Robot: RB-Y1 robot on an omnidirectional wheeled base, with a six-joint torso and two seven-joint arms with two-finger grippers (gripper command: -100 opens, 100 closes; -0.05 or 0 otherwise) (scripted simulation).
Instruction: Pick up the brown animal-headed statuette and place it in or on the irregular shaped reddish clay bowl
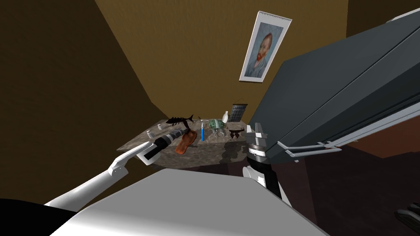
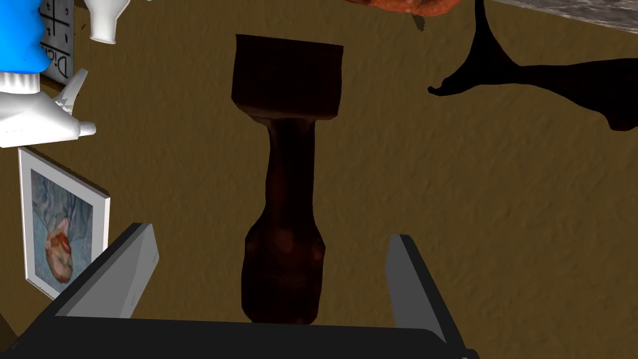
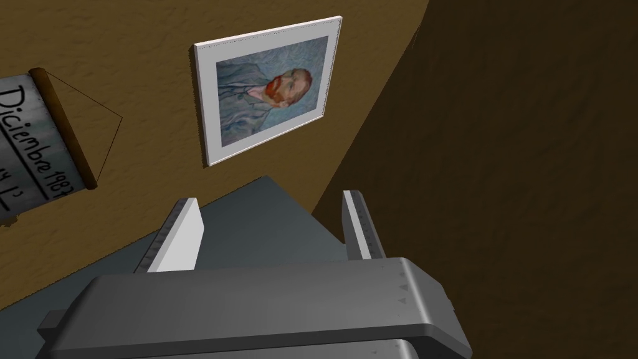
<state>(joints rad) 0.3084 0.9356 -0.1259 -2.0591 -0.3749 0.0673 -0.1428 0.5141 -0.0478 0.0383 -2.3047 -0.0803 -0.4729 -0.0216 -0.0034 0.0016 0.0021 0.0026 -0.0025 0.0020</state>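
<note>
Dark brown statuette (image 2: 283,187) sits centre of the left wrist frame, between the left gripper (image 2: 273,232) fingers, which are spread wide with neither touching it. In the head view it is mid-frame at the upper edge of the reddish bowl (image 1: 184,144) on the marbled table (image 1: 213,157). Risk: an off-centre squeeze tips it, or the uneven bowl lets it slide off. Right gripper (image 3: 269,205) is spread and holds nothing.

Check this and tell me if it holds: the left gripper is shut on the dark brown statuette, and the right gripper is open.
One thing is wrong. The left gripper is open, not shut: in the left wrist view its fingers stand clear on either side of the dark brown statuette, which sits between them with a gap at each side. The right gripper is open, as you say.
</note>
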